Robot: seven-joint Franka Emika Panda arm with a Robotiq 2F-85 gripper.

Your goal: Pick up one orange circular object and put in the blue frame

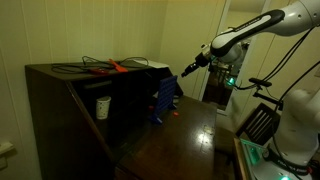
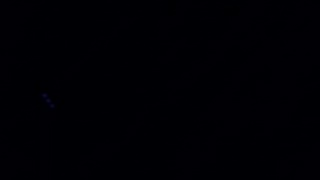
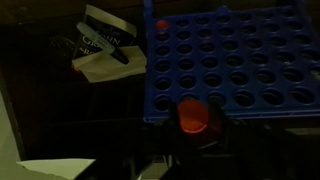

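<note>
The blue frame (image 1: 165,100) stands upright on the dark table beside the cabinet. In the wrist view it is a blue grid of round holes (image 3: 225,55). My gripper (image 1: 187,69) hangs just above the frame's top edge. In the wrist view the gripper (image 3: 193,125) is shut on an orange circular object (image 3: 192,113), held a little clear of the frame's near edge. A second small orange-red spot (image 3: 161,26) shows at the frame's far corner. One exterior view is almost black and shows nothing usable.
A dark wooden cabinet (image 1: 70,100) stands beside the frame, with a long orange-red tool and black cables (image 1: 115,67) on top and a white cup (image 1: 102,107) inside. Papers and a striped item (image 3: 105,50) lie past the frame. A white sheet (image 3: 55,168) lies near.
</note>
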